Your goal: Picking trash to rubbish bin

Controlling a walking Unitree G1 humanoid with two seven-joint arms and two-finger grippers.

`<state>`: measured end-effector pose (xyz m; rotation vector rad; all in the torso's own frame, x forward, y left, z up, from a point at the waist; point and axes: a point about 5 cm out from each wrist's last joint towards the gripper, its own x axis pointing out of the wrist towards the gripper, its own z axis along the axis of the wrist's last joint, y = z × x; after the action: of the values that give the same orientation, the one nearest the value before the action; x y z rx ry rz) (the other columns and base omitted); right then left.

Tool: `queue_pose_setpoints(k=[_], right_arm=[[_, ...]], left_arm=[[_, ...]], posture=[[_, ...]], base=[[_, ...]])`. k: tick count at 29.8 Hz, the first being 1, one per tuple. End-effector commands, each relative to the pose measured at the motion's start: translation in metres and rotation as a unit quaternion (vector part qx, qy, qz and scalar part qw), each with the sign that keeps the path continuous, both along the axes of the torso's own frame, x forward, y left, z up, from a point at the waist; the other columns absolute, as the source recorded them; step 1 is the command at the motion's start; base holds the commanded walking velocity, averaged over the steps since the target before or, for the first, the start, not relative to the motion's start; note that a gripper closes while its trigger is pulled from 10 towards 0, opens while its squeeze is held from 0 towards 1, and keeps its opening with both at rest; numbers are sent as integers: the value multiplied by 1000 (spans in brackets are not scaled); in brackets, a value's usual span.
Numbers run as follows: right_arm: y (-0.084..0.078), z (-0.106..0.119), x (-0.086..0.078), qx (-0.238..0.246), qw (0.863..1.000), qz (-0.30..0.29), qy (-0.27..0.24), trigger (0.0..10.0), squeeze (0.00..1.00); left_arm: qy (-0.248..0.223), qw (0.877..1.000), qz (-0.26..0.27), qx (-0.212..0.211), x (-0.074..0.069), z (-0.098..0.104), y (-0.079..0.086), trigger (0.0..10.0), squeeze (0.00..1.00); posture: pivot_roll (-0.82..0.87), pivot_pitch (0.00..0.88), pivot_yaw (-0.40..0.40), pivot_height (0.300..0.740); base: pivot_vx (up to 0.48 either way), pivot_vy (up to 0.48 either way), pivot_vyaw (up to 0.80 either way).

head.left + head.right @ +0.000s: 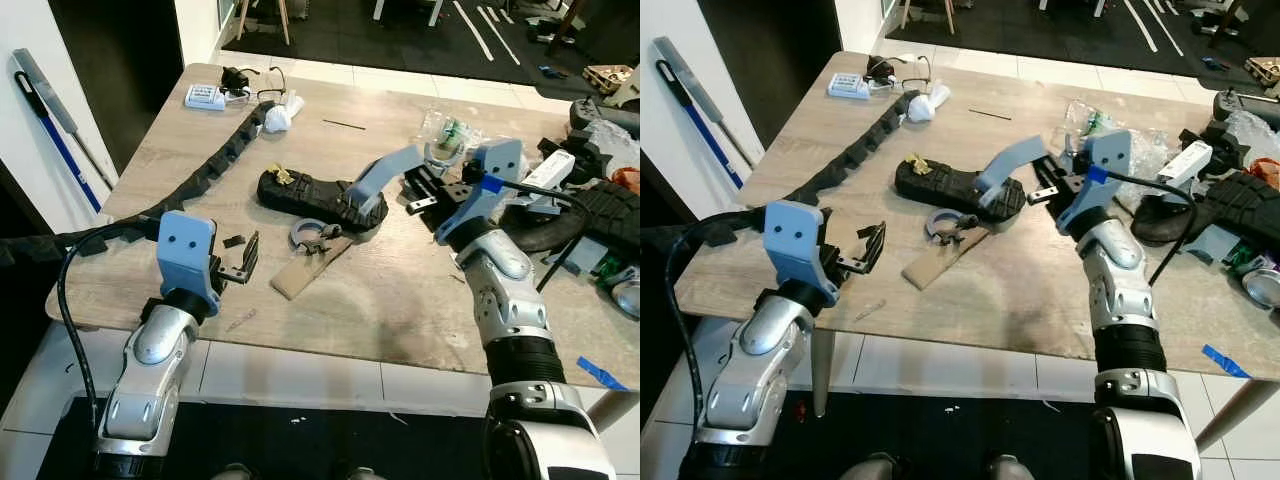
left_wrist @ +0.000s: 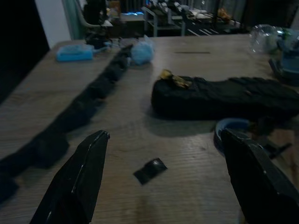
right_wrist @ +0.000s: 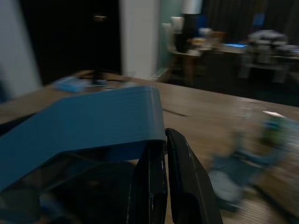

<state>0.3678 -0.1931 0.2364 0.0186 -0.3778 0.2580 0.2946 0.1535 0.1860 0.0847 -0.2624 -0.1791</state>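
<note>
Left pincer (image 1: 248, 262) hovers spread above the counter (image 1: 400, 310), near a small black scrap (image 2: 150, 170). Your right pincer (image 1: 412, 183) is pinching a grey-blue curved strip (image 1: 385, 172), held above the black shoe sole (image 1: 315, 195). Watch that grip: the strip looks stiff, smooth and caught only at one end, so a quick swing could twist it loose or knock the sole.

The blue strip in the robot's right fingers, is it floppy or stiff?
Probably stiff: the blue strip curves in an arc from the right gripper down to the black shoe sole without drooping limp. It looks thin, so likely light. Pinched at one end, it may wobble when lifted.
</note>
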Motion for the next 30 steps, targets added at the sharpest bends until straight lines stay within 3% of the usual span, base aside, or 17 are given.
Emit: queue_pose_setpoints(k=[1,4,6,10,16,21,30], right_arm=[[-12,-4,-6,-4,999,-47,2,10000,0],[-13,-5,-8,-10,998,-55,0,10000,0],[-12,-17,-15,-63,990,-123,16,10000,0],[-13,-22,-22,-65,984,-163,4,10000,0],[6,-31,-36,-98,986,-133,-31,10000,0],[12,-38,-40,-59,990,-129,-19,10000,0],[21,-36,-39,-63,990,-124,-21,10000,0]], left_arm=[[-3,1000,26,2,1,0,3,10000,0],[-3,999,35,5,1,0,4,10000,0],[-7,998,59,-8,1,-1,9,10000,0],[-7,996,87,-10,0,-2,17,10000,0],[1,994,107,-4,0,-4,21,10000,0],[-2,994,106,-24,-1,-3,20,10000,0],[-14,997,67,-35,1,2,4,10000,0]], posture=[[13,141,-59,740],[13,141,-59,740],[5,140,-54,740],[4,140,-56,740],[3,148,-63,740],[3,145,-65,740],[2,147,-65,740]], base=[[0,0,0],[0,0,0],[0,0,0],[0,0,0],[0,0,0],[0,0,0],[0,0,-772]])
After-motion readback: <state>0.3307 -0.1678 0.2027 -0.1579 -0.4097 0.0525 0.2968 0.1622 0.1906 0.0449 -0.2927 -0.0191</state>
